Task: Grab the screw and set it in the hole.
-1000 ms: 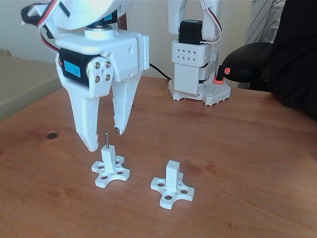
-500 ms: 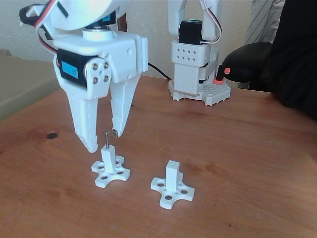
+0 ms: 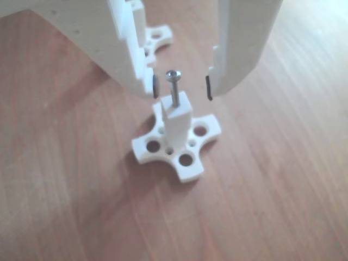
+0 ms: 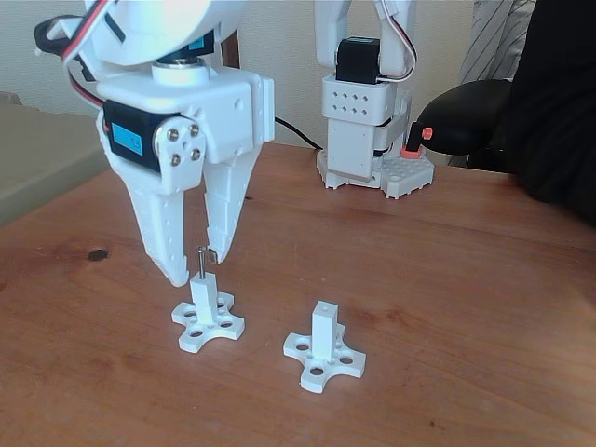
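The screw (image 3: 173,87) stands upright in the left post (image 4: 204,296) in the fixed view, shank seated and head exposed for grasping. The gripper (image 3: 181,87) is open, fingers flanking the head without contact. The target hole (image 4: 323,305) tops the neighbouring post on the counter (image 4: 447,298).

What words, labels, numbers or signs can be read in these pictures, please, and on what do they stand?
None can be read.
The blue label on the servo above the claw carries print, but it is too blurred to read.
The white posts and the screw bear no marking.
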Available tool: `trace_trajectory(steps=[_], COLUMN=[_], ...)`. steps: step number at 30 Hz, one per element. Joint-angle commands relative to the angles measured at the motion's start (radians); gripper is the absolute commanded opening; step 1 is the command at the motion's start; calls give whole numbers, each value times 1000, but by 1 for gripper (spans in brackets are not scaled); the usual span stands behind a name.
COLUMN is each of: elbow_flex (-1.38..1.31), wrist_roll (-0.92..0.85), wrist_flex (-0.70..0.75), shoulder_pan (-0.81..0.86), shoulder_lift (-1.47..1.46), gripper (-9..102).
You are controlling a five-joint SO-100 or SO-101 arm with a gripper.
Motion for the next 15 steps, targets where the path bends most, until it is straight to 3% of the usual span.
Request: trace_trajectory(steps=[1,15], elbow_flex=[-83,-83], wrist_roll=[-14,-17], wrist_flex=[-8,-6], shoulder_pan=[8,8], shoulder_lift=[28,28], gripper=[10,9])
